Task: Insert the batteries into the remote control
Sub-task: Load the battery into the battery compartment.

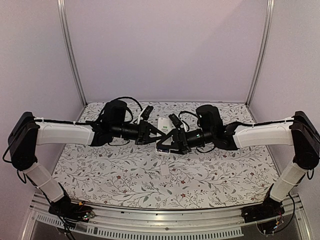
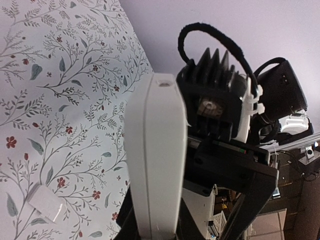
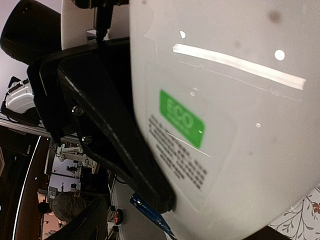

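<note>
The white remote control (image 1: 163,126) is held up off the table between the two arms. My left gripper (image 2: 159,231) is shut on its middle, and its long white edge (image 2: 155,150) fills the left wrist view. My right gripper (image 1: 173,142) is pressed close against the remote's face with a green sticker (image 3: 181,118); its own fingertips are hidden. A sliver of the blue battery (image 3: 149,212) shows at the remote's edge, under a black finger (image 3: 112,135). It also shows in the top view (image 1: 161,148). The blackish battery is out of view.
The small flat white cover piece (image 1: 163,171) lies on the floral table cloth in front of the grippers, and shows in the left wrist view (image 2: 46,204). Metal frame posts (image 1: 70,50) and walls stand at the back and sides.
</note>
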Available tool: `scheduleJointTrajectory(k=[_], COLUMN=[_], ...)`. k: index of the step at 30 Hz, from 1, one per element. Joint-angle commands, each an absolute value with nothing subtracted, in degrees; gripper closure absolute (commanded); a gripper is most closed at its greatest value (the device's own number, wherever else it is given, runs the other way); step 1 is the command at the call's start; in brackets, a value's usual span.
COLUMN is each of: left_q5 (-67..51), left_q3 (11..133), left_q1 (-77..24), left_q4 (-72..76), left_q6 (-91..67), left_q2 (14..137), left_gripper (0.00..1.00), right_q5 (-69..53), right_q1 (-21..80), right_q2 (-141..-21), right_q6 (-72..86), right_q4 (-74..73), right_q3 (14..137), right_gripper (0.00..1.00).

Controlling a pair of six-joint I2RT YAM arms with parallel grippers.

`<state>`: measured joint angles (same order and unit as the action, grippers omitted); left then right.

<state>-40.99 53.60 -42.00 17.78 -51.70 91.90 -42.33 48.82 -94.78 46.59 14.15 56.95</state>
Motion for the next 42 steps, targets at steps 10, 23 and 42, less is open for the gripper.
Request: scheduleJointTrajectory(k=[10, 23, 42], left_q5=[-40.5, -41.3, -41.1], left_q3=[53.1, 52.7, 52.5], left_q1=[-41.2, -40.5, -40.4], left_q4=[19.1, 20.3, 20.0], left_q6=[-51.2, -51.8, -51.2], left_q2=[90.4, 89.9, 89.6], left_gripper=[1.0, 1.0, 1.0], right_q5=[-41.1, -41.2, -41.3], right_q1=[49.8, 49.9, 49.9], right_q2=[-97.2, -97.6, -98.6], right_q6=[46.8, 46.6, 47.2], right_q4=[12.8, 12.5, 12.3], right_q3=[59.0, 59.0, 60.0], right_gripper=[0.24, 0.4, 0.34])
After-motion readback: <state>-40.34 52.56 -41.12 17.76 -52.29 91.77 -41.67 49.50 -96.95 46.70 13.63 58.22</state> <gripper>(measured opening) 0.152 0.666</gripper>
